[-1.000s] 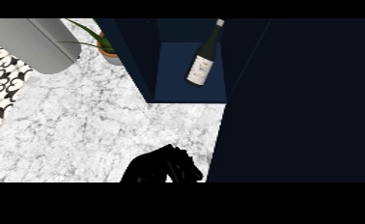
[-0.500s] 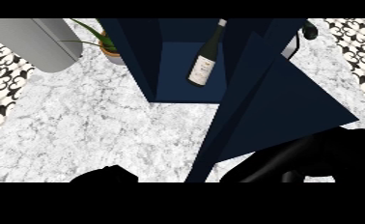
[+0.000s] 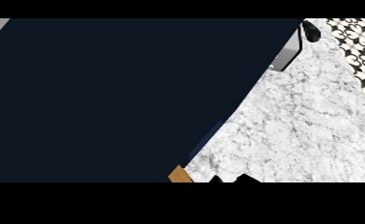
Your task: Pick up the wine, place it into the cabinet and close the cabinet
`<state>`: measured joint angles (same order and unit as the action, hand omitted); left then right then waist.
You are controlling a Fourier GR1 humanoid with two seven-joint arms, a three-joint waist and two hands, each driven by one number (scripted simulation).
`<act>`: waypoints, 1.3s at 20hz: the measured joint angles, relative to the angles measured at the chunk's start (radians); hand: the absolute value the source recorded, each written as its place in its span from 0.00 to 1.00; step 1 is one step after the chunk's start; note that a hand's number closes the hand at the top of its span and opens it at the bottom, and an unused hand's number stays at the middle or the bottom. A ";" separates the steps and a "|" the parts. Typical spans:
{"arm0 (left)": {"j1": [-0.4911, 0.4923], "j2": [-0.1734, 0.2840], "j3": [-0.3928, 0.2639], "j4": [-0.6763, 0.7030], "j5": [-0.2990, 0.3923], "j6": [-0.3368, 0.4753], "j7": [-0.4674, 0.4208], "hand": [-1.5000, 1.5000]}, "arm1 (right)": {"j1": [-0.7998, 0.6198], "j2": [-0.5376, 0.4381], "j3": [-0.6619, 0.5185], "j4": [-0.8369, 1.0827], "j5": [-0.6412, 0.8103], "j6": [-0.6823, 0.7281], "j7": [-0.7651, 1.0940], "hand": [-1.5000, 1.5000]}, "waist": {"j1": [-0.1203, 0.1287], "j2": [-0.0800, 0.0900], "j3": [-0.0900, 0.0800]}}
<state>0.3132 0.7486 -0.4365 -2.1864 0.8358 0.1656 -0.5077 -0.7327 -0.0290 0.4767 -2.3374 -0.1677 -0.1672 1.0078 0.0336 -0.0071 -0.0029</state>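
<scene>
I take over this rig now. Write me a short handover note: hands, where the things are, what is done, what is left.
Hands: only a black bit of one hand shows at the lower edge; which hand, and whether open or shut, cannot be told.
Things: the dark blue cabinet fills most of the view, on the marble surface. The wine is not visible.
Done: cannot confirm.
Left: check that the wine is inside and the cabinet is fully closed.

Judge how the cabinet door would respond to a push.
The door looks like a flat, stiff panel, so it should swing in one piece, not bend. Its face is smooth and plain, so a push might slip along it.
</scene>
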 measured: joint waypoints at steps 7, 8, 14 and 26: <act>0.102 0.107 0.207 0.062 0.132 -0.228 -0.039 1.00 | -0.197 0.023 0.124 0.242 0.063 -0.127 -0.095 1.00 | 0.007 0.002 0.000; 0.110 0.119 0.231 0.064 0.153 -0.251 -0.036 1.00 | -0.229 0.024 0.133 0.290 0.076 -0.150 -0.114 1.00 | 0.010 0.002 0.000; 0.149 0.167 0.342 0.104 0.239 -0.387 -0.019 1.00 | -0.393 0.028 0.106 0.591 0.073 -0.230 -0.250 1.00 | 0.021 0.008 0.000; 0.172 0.201 0.485 0.166 0.330 -0.516 0.029 1.00 | -0.585 0.029 -0.042 1.169 -0.056 -0.220 -0.565 1.00 | 0.028 0.010 0.000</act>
<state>0.4849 0.9494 0.0482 -2.0203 1.1662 -0.3503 -0.4785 -1.3182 0.0005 0.4348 -1.1684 -0.2234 -0.3871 0.4430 0.0616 0.0025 -0.0029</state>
